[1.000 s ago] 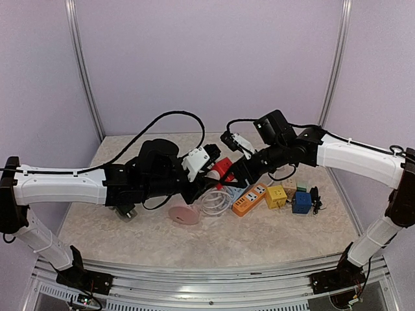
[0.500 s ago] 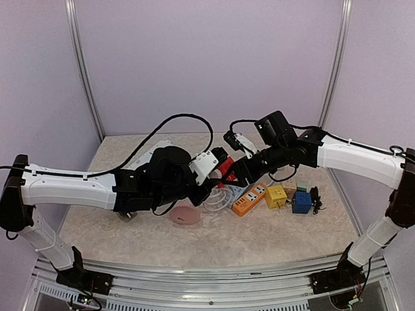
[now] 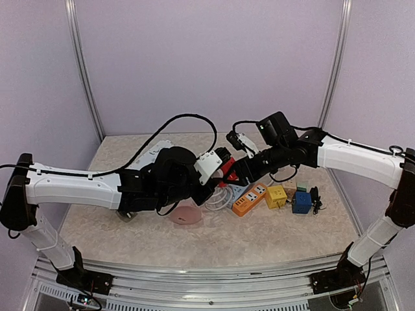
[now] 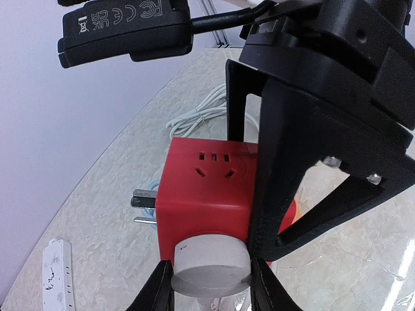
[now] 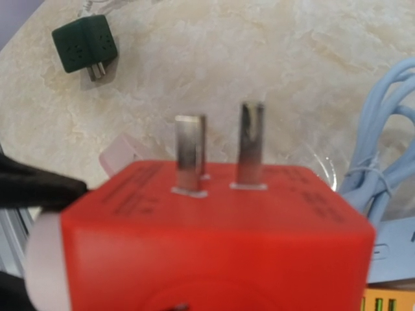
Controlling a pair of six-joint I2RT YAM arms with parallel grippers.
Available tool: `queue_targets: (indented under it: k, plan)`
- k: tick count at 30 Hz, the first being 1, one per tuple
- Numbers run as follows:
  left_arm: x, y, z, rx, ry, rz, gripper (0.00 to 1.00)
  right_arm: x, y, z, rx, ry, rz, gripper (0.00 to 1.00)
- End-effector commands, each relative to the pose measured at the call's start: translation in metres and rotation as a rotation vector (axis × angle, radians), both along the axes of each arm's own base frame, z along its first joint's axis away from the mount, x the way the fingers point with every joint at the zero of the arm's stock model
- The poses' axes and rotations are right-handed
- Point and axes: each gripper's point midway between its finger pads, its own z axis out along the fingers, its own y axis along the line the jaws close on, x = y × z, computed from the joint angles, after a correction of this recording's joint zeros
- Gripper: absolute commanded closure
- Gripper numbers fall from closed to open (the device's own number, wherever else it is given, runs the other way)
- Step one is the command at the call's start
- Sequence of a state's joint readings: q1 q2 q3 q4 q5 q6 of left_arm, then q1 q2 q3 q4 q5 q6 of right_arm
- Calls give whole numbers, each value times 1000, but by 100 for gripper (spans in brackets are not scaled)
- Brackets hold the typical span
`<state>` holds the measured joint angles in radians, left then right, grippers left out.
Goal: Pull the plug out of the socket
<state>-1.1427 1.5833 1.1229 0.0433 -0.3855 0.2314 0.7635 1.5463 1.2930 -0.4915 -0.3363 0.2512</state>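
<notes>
Pointing from red socket [image 4: 204, 188] leftward: white plug [image 4: 211, 267]

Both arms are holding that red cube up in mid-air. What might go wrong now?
1. The left gripper grips the white plug only by its rounded rim, so it may slip off.
2. If the right gripper loses the red cube, it could drop onto the white cable below.

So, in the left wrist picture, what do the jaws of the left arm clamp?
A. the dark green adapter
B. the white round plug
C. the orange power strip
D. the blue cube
B: the left jaws close from both sides on the white round plug, which sits against the lower face of the red cube socket.
</notes>
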Motion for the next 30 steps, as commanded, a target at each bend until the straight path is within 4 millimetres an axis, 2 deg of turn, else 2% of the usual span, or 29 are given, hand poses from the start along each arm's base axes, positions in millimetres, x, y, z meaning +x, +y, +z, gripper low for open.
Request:
queue_targets:
  k: [1, 6, 14, 20, 25, 30]
  plan:
    - [-11, -7, -16, 81, 8, -32, 94, 38, -5, 38, 127, -74, -160, 100]
    - [-11, -2, -24, 73, 90, -77, 94, 26, -3, 47, 139, -124, -70, 100]
    - [-13, 4, -16, 27, 183, -147, 95, -7, -1, 56, 150, -187, 111, 100]
    - [-10, 7, -13, 12, 202, -144, 95, -22, 5, 60, 164, -205, 173, 100]
    - [-5, 10, -11, 6, 186, -112, 96, -19, 7, 63, 182, -203, 144, 100]
    - [0, 12, -11, 21, 139, -65, 96, -1, 5, 54, 171, -133, 0, 100]
